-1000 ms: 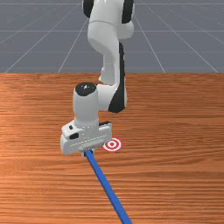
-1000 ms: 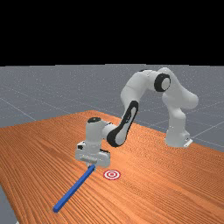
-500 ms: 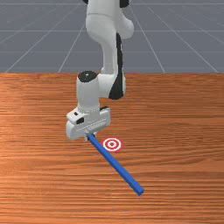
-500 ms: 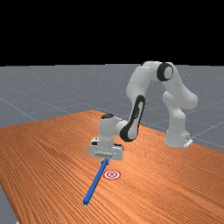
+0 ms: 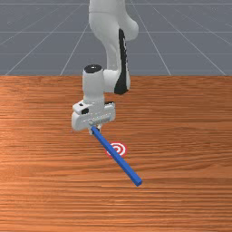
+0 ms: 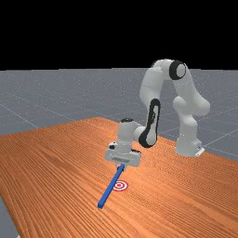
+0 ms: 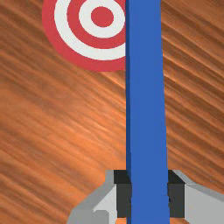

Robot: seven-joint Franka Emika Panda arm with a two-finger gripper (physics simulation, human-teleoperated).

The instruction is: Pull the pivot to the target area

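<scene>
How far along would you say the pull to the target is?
Done: the claw is closed on the blue bar near one end. In hand: the pull, with the bar crossing part of the red-and-white target. Left, probably: centring it there, as the target's middle shows beside the bar.

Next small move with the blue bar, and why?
I'd likely ease the blue bar slightly toward the arm's base, jaws shut on it: it already overlaps the target, but the bullseye lies beside it, on the base's side.

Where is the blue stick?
In the front view, the blue stick slants across part of the target, from my gripper toward the view's lower right.
</scene>
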